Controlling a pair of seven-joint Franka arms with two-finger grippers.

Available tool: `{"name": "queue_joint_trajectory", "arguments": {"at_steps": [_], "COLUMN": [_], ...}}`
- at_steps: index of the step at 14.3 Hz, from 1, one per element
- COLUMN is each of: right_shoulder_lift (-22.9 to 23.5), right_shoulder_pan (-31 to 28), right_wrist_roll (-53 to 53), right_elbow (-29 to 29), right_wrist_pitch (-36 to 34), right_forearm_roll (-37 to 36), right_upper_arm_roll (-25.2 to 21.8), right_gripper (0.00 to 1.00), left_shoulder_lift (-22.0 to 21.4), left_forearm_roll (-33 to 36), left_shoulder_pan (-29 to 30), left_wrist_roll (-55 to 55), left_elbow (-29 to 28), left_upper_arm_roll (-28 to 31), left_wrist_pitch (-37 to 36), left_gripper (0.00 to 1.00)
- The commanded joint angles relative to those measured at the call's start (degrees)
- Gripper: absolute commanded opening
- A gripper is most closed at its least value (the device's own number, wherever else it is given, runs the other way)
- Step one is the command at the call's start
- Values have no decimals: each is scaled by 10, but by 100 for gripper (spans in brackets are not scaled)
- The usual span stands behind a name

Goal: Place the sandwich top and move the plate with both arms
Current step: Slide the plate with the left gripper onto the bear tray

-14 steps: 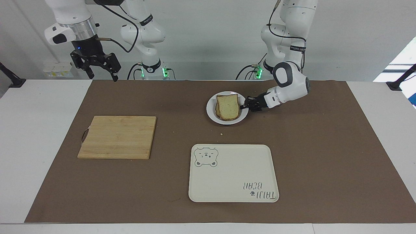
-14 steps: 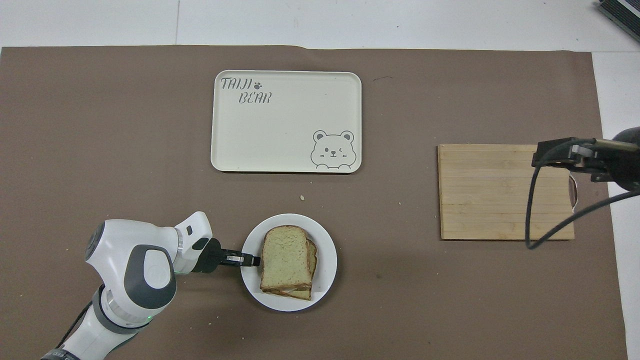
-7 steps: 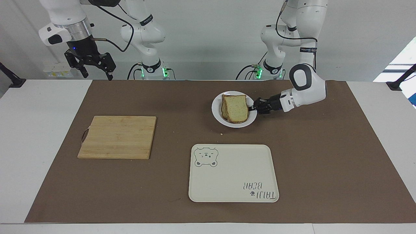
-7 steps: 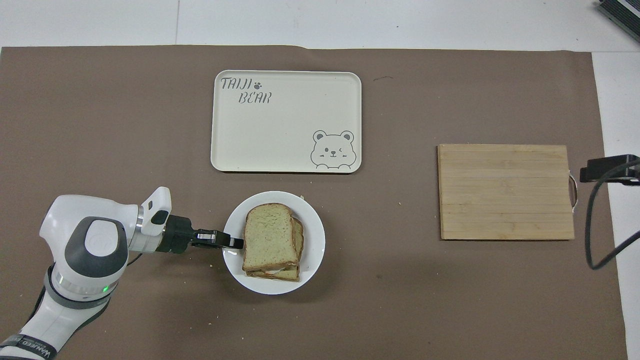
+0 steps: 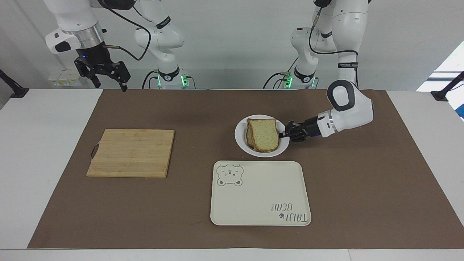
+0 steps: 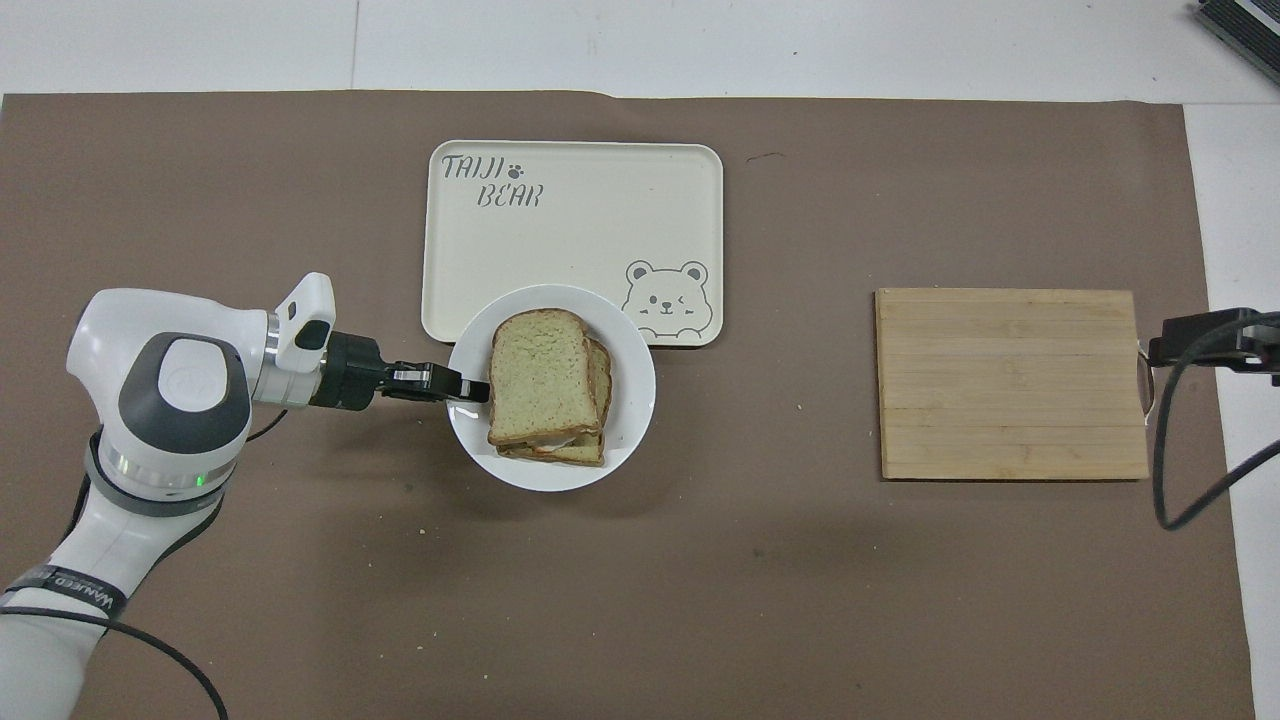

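One gripper carried the load: the left gripper [image 5: 282, 135] was clamped on the plate [image 5: 241, 139] at its rim, at centre frame in the facing view, the plate apparently lifted, with its edge already overlapping the tray [image 6: 570, 240] in the overhead view. The top slice [image 5: 265, 135] lay on the sandwich on the plate, skewed off the slices beneath it. The right gripper [image 5: 108, 74] hung at upper left of the facing view, above the table's edge, jaws wide and holding nothing; that arm waited. The board [image 5: 131, 153] sat at left of the facing view, bare. Risks, as judged: a single pinch at one rim point leaves the plate cantilevered, so it could pivot or sag in the fingers, and any tilt would slide the top slice off the stack. The plate's low edge could also catch the tray's raised rim if brought in too low, jolting the sandwich or shoving the tray. A release before the plate sat flat in the tray would leave it propped on the rim, tilted.
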Motion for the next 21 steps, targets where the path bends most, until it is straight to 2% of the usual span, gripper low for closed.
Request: {"name": "queue_joint_trajectory", "arguments": {"at_steps": [1, 3, 5, 10, 15, 20, 21], "right_shoulder_lift": [9, 28, 31, 32, 26, 26, 26], "right_shoulder_pan": [-11, -11, -7, -6, -7, -6, -6], "right_wrist_roll": [4, -5, -5, -5, -2, -2, -2], "right_elbow": [4, 34, 37, 38, 33, 33, 33], "right_wrist_pitch": [-10, -19, -14, -13, -14, -14, -14], "right_forearm_roll": [7, 7, 16, 9, 18, 19, 19], "right_upper_arm_roll": [8, 8, 9, 13, 14, 14, 14], "right_gripper": [100, 100, 100, 100, 100, 100, 100], "left_shoulder_lift": [76, 114, 170, 235, 261, 260, 260], "left_forearm_roll": [25, 37, 44, 56, 52, 55, 55], "left_shoulder_pan": [15, 25, 32, 32, 6, -16, -12], "left_wrist_roll": [-64, -68, -69, -77, -123, -127, -131], "left_elbow": [129, 182, 245, 316, 323, 318, 319], "left_upper_arm_roll": [-1, -1, -1, -1, -13, -12, -12], "left_wrist_pitch": [-61, -71, -73, -60, 26, 49, 47], "left_gripper": [0, 0, 0, 0, 0, 0, 56]}}
